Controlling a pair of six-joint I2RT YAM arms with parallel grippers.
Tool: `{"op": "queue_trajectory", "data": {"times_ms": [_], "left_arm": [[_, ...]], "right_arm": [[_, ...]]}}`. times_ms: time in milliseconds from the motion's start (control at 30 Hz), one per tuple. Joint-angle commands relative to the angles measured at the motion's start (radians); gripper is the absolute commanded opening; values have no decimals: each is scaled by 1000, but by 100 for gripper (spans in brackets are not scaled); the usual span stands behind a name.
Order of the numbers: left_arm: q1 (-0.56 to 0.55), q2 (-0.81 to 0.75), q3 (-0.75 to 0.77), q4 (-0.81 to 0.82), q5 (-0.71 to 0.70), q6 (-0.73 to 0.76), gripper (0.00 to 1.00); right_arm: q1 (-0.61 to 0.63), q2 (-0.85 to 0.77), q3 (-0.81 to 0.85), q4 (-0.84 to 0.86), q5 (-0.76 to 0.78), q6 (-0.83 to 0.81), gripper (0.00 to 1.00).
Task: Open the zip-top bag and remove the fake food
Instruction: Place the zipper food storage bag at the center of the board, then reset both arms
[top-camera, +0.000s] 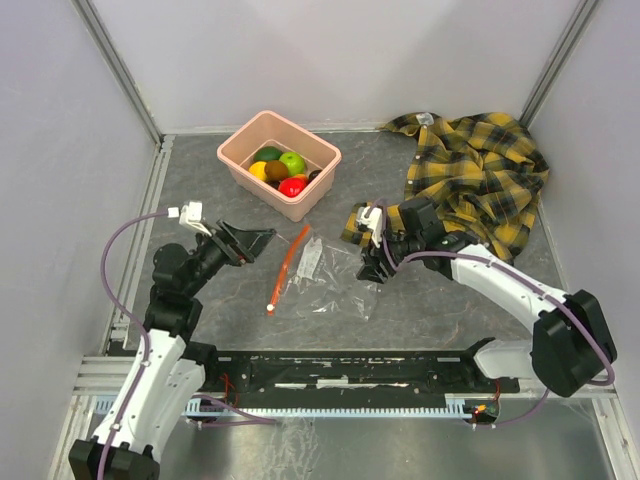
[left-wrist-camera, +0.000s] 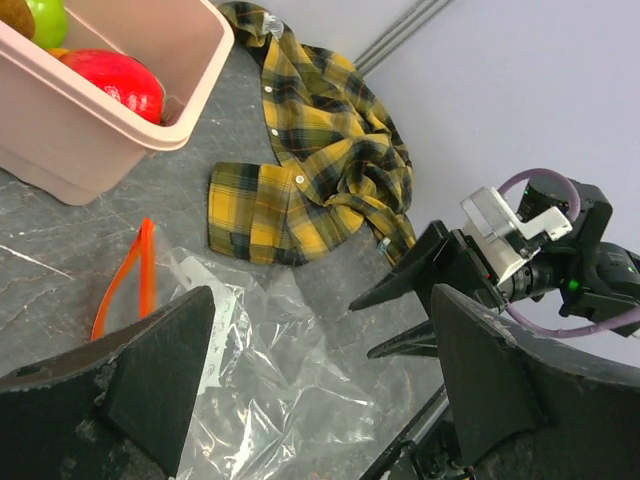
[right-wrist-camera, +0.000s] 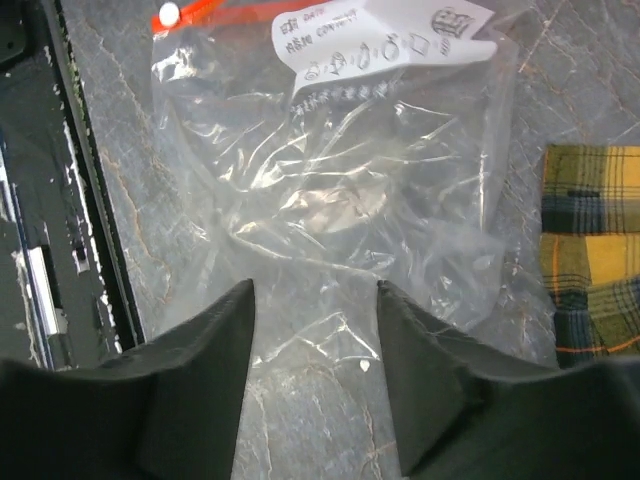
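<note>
The zip-top bag (top-camera: 325, 275) lies flat and crumpled on the grey table, its orange-red zip strip (top-camera: 287, 262) along its left edge. It looks empty. The fake food (top-camera: 283, 168) sits in the pink tub (top-camera: 243, 163): light green, dark green, red, yellow and brown pieces. My left gripper (top-camera: 262, 243) is open just left of the zip strip, holding nothing. My right gripper (top-camera: 372, 268) is open at the bag's right edge, holding nothing. The left wrist view shows the bag (left-wrist-camera: 270, 370), the strip (left-wrist-camera: 135, 280) and a red fruit (left-wrist-camera: 120, 80). The right wrist view shows the bag (right-wrist-camera: 340, 180) ahead of the open fingers (right-wrist-camera: 210, 350).
A yellow-and-black plaid shirt (top-camera: 480, 175) lies crumpled at the back right, beneath the right arm; it also shows in the left wrist view (left-wrist-camera: 310, 160) and the right wrist view (right-wrist-camera: 590, 250). A black rail (top-camera: 350, 370) runs along the near table edge. Walls close in at left, back and right.
</note>
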Motion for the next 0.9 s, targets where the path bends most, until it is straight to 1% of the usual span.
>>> {"op": "queue_trajectory", "data": {"times_ms": [0, 100, 167, 267, 333, 367, 433, 467, 533, 667, 733, 767, 800, 867], "left_arm": [[2, -44, 50, -52, 75, -36, 94], [2, -52, 92, -98, 120, -23, 94], [1, -57, 123, -137, 119, 7, 94], [2, -46, 202, -232, 76, 96, 94], [2, -16, 288, -309, 36, 172, 95], [2, 6, 339, -343, 19, 211, 95], [1, 55, 448, -406, -4, 276, 96], [2, 81, 521, -431, -11, 302, 96], [1, 128, 622, -472, -30, 335, 97], [2, 198, 793, -519, -66, 363, 99], [1, 228, 869, -534, -74, 373, 99], [2, 240, 904, -542, -75, 379, 99], [3, 254, 938, -549, -70, 382, 99], [2, 290, 1007, -573, -51, 392, 99]], "right_arm": [[-8, -36, 83, -50, -42, -14, 66], [-50, -74, 159, -199, 15, -129, 72], [-74, -101, 202, -295, 70, -214, 74], [-122, -133, 271, -373, 186, -271, 78], [-162, -137, 360, -431, 215, -297, 81], [-181, -129, 428, -469, 225, -308, 84], [-215, -107, 572, -551, 230, -327, 97], [-227, -96, 648, -601, 228, -323, 100], [-251, -73, 790, -655, 213, -263, 99], [-279, -37, 969, -668, 186, -61, 99], [-282, -22, 1028, -629, 258, 67, 99], [-281, -11, 1065, -630, 283, 105, 99], [-281, 3, 1104, -637, 310, 134, 99], [-281, 22, 1179, -666, 301, 139, 99]]}}
